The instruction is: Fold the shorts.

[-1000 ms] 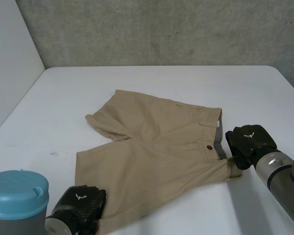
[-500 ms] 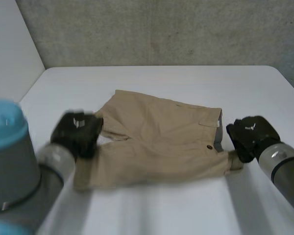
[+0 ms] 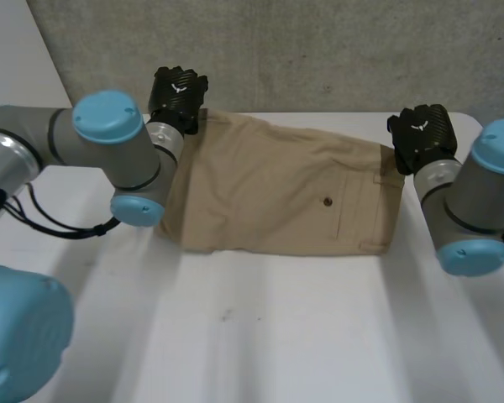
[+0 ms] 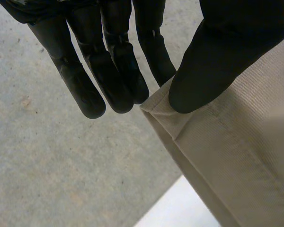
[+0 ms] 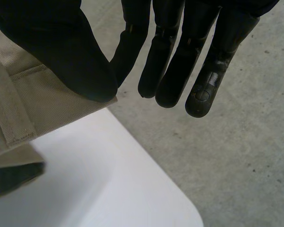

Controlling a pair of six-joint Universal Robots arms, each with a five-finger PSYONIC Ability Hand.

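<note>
The tan shorts [image 3: 286, 189] lie across the middle of the white table [image 3: 277, 336], doubled over, with a back pocket and its button facing up. At the cloth's far left corner my left hand [image 3: 178, 96] pinches the hem between thumb [image 4: 213, 71] and a finger, the shorts [image 4: 241, 156] hanging from that pinch. My right hand [image 3: 420, 134] holds the far right corner at the waistband. There its thumb [image 5: 61, 56] presses the shorts [image 5: 28, 104] against a finger, while its other fingers [image 5: 189, 61] stay straight.
A grey concrete wall [image 3: 319, 50] rises just behind the table's far edge, close to both hands. A white panel [image 3: 17, 67] stands at the far left. The table's rounded far right corner [image 5: 146, 194] lies under my right hand. Both forearms lie beside the shorts.
Both hands have carried the shorts' near edge up and over to the far side. The shorts are now doubled over, with the back pocket side up.
</note>
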